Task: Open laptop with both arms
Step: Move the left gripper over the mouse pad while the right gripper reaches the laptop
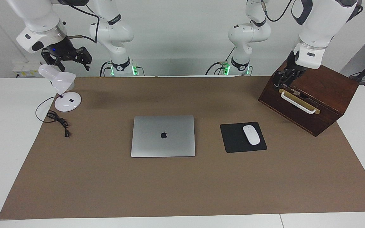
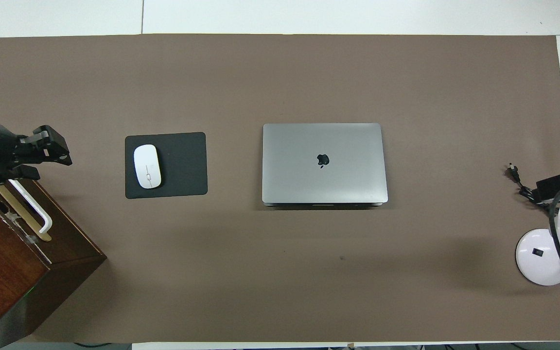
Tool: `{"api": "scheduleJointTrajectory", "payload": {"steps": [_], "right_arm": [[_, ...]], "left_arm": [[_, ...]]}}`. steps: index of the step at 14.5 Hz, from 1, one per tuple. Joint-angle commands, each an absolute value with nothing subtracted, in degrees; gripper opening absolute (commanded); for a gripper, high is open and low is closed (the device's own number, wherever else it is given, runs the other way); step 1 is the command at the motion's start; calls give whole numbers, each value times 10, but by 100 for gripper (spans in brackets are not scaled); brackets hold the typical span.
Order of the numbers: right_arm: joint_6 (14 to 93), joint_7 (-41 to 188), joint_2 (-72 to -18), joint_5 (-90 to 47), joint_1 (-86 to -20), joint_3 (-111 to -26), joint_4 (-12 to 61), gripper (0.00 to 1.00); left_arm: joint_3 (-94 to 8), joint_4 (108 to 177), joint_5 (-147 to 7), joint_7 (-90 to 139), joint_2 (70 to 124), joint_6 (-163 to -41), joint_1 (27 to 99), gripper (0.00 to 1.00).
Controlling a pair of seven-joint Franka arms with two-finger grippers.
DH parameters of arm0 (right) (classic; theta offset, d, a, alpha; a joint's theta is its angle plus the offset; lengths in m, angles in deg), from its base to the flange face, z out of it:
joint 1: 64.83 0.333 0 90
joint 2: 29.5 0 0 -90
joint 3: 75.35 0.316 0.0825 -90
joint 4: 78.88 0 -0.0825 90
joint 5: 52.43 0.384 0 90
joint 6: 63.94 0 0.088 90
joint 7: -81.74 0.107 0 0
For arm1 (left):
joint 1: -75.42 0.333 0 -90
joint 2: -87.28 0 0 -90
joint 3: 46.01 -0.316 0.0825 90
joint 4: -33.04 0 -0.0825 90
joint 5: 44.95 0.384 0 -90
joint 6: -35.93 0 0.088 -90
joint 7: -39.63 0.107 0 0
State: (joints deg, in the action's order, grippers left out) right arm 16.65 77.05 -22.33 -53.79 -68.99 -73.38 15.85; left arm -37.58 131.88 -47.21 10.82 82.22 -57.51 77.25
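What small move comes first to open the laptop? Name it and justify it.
Probably bring both grippers in over the laptop. It lies shut, lid down, mid-table, untouched. The left gripper hangs over the wooden box; the right gripper hangs over the desk lamp. Neither is close to the lid.

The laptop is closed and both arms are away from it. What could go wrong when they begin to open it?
1. The laptop lies flat with its lid shut, so a tool may slip on the thin edge and push it along the mat.
2. The white mouse sits on the mousepad beside it, toward the left arm's end; the left tool, now over the wooden box, might knock it.
3. The right tool hangs over the desk lamp and could catch it.
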Motion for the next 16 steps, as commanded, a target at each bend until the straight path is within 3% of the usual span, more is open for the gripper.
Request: {"api": "scheduleJointTrajectory", "payload": {"steps": [1,5,11,16], "right_arm": [[220,739,-221,-529,-704,-729,163,100],[310,738,-247,-528,-691,-746,163,100],[477,741,-307,-479,-669,-765,165,100],[614,766,-319,-370,-655,-761,220,100]], "left_arm": [[-377,1408,-511,66,768,-639,770,14],[-377,1457,-575,-43,747,-673,758,0],[-376,1536,-636,-140,730,-738,743,0],[-377,1591,-746,-186,726,-798,734,0]]}}
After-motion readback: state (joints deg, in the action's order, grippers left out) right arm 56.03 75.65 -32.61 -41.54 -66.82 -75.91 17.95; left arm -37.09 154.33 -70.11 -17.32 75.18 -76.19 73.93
